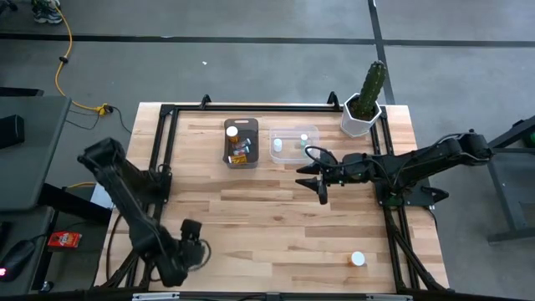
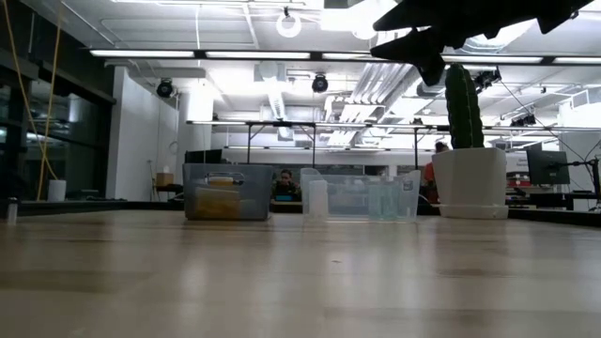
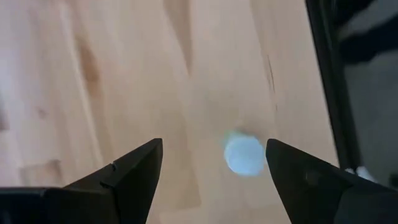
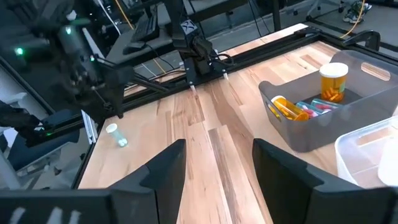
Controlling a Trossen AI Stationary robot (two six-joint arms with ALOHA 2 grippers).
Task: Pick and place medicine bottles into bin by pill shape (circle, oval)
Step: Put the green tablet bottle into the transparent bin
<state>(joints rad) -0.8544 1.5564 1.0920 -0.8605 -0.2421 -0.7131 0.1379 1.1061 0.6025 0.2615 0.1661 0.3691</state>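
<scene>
- The right end effector (image 1: 320, 182) hovered spread and empty near the clear bin (image 1: 294, 143).
- The left end effector (image 1: 197, 247) hung spread above a white-capped bottle (image 3: 244, 154) by the bench's left front corner.
- Another bottle (image 1: 358, 258) stood near the bench's right front corner.
- Amber bottles (image 4: 333, 81) sat in the grey bin (image 1: 242, 143).

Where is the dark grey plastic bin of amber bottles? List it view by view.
High view: dark grey plastic bin, top centre of the wooden table.
Low view: left of centre.
Left wrist view: not in it.
Right wrist view: right side.
Shared landmark: clear plastic bin beside it.
</scene>
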